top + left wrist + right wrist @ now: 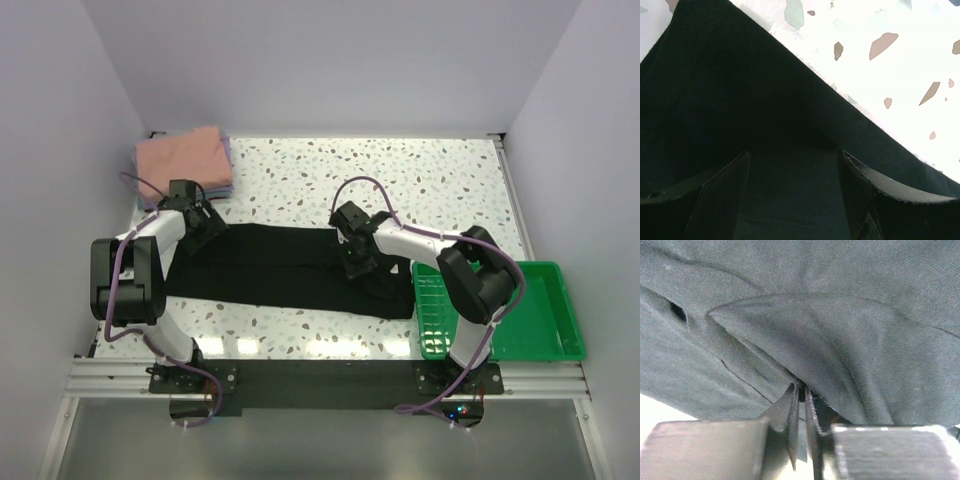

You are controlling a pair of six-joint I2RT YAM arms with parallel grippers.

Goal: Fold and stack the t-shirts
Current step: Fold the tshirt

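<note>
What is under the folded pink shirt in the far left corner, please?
Beneath the pink shirt, thin lavender and bluish edges of more folded shirts show along its right side. The pink shirt covers the rest, so their count is unclear.

— What colours lie before you?
— My t-shirt (290,265) is plain black. At ten o'clock, a salmon-pink folded shirt (183,157); at four, a bright green tray (540,310). My table (400,170) is white, speckled grey and brown.

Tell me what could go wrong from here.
The right jaws pinch only a thin fold of the black cloth t-shirt; it may slip free when lifted. The left jaws stand open over the cloth, holding nothing, so a one-sided pull could skew the shirt toward the green plastic tray.
</note>
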